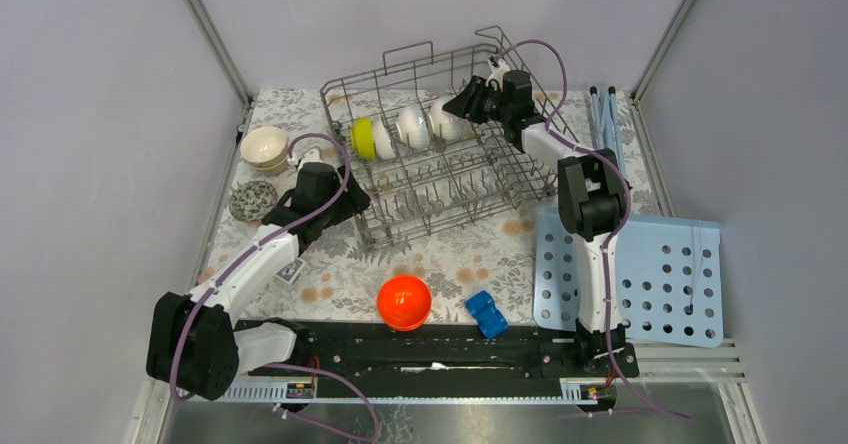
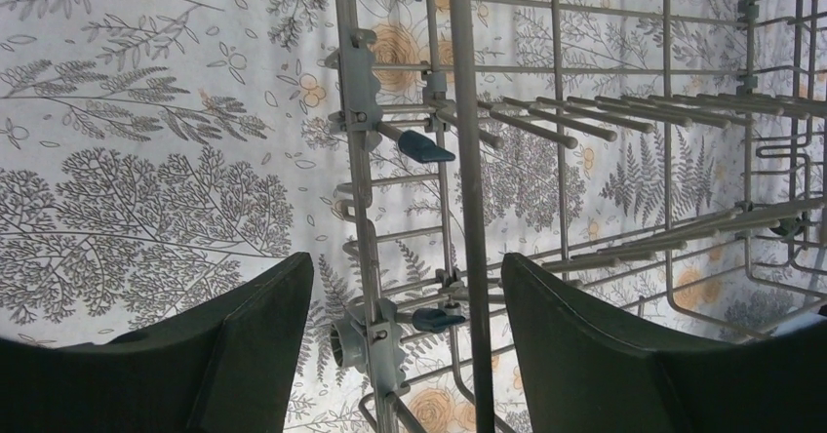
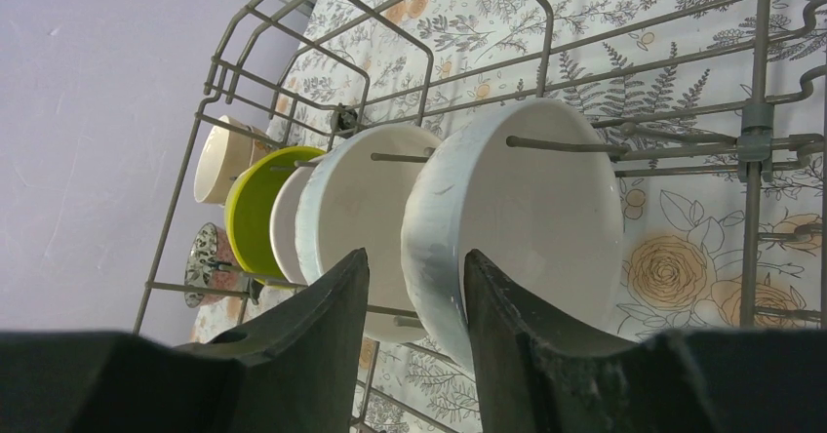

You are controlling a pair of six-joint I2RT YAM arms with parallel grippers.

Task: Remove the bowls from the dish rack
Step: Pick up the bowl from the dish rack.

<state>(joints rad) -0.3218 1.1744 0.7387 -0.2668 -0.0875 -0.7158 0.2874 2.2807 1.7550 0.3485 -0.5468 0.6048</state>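
Bowls [image 1: 412, 124] stood on edge in the dish rack's [image 1: 440, 189] back row, mouths toward the right gripper [image 3: 416, 255], half-open astride the nearest white bowl's [image 3: 527, 218] rim, not clamped; left gripper [image 2: 405, 257] wide open, empty, at rack's left wall.

The right gripper [image 1: 455, 107] is positioned inside the dish rack [image 1: 440, 199], at the nearest white bowl [image 1: 446, 120]. A second white bowl [image 1: 412, 124] and a yellow-green bowl [image 1: 363, 137] stand beyond it. The left gripper [image 1: 352, 202] is positioned against the rack's outer wall.
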